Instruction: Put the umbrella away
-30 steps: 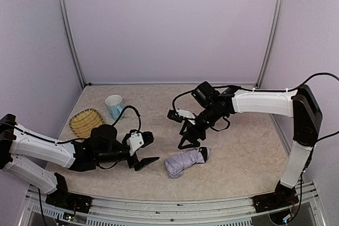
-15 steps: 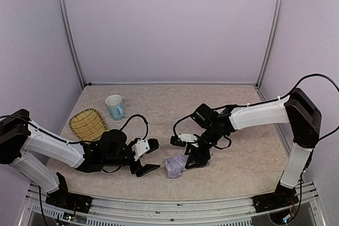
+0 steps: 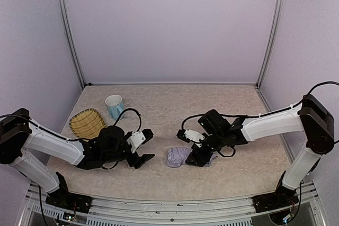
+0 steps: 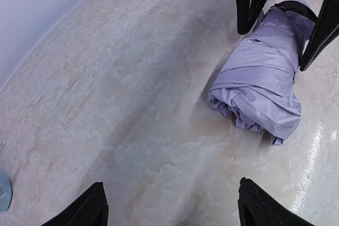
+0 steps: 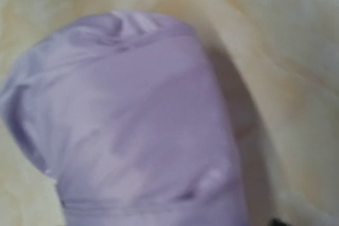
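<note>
We are working on the grasp of the umbrella (image 3: 179, 156), which is lying folded on its side in the near half of the table (image 3: 159, 104), between the 2 arms, with its ruffled end pointing toward the left gripper (image 3: 146, 146). The right gripper (image 3: 200, 158) is straddling the far end of the bundle, its 2 fingers (image 4: 248, 3) spread with 1 on each side of the lavender fabric. We are not seeing the cloth pinched in, so we are judging the grip as not yet made. The left gripper is hovering low near the ruffled end, its fingers (image 4: 257, 205) spread wide with nothing between them. To do this well, we are wanting the right fingers sitting low enough to catch the firm core rather than loose fabric, centred across the bundle, and closing slowly so the roll is not squirting sideways. The left gripper is looking well placed for steadying the near end if it slides. The mug (image 3: 114, 105) and the woven tray (image 3: 87, 123) are sitting well apart from the umbrella, so they are posing little risk.
</note>
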You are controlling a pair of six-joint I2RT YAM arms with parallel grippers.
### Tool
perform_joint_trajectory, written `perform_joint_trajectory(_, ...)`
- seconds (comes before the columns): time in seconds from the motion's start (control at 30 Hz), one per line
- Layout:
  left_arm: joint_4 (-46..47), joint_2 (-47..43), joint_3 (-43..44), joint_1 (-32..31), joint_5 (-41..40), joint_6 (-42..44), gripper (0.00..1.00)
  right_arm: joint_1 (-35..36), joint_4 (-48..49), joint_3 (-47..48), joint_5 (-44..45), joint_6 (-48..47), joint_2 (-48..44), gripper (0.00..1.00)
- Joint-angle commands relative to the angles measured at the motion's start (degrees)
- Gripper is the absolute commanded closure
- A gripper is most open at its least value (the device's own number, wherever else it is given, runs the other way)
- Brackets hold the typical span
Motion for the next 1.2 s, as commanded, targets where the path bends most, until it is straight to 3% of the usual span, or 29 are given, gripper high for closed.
perform_joint_trajectory(0.0, 1.62, -3.57, 1.43, 0.52, -2.92, -1.63, 0.17, 0.17, 1.07, -0.07, 2.74, 1.33, -5.22, 0.09)
perform_joint_trajectory(0.03, 1.65, -5.04, 1.22, 0.73, -3.21, -2.01, 0.16, -0.28, 1.63, 0.19, 2.74, 1.25, -7.34, 0.02)
perform_joint_trajectory(0.13, 1.45, -10.26, 0.67, 3.15, -3.49, -5.33, 0.14, -5.24, 4.94, 0.22, -0.55, 3.49, -14.40, 0.00)
perform_joint_trajectory(0.33, -3.14, -22.55, 1.58, 9.28, -12.57, -12.10, 0.08, -27.29, 9.42, -2.63, 0.13, 14.55, -24.94, 0.00)
perform_joint_trajectory(0.47, -6.21, -29.34, 1.57, 21.25, -18.42, -19.48, 0.04, -42.09, 15.38, -8.78, -3.28, 19.60, -30.31, 0.00)
perform_joint_trajectory(0.57, -6.46, -31.24, 1.38, 32.63, -16.64, -23.61, 0.02, -48.77, 20.07, -13.36, -2.93, 21.09, -32.89, 0.00)
perform_joint_trajectory(0.67, -5.19, -27.61, 2.36, 43.43, -11.86, -26.38, 0.01, -50.84, 22.72, -16.36, 1.75, 19.85, -33.62, 0.00)
perform_joint_trajectory(0.77, -4.07, -19.89, 4.44, 49.46, -14.14, -27.73, 0.01, -50.96, 26.50, -19.32, 10.31, 19.70, -33.77, 0.00)
perform_joint_trajectory(0.97, 14.28, -11.79, -0.18, 52.83, -13.68, -23.46, 0.01, -51.05, 43.04, -30.05, 18.81, 18.94, -33.97, 0.00)
perform_joint_trajectory(1.17, 18.34, -9.49, -3.09, 53.63, -14.59, -20.61, 0.01, -51.05, 48.73, -33.64, 22.85, 22.69, -31.10, 0.00)
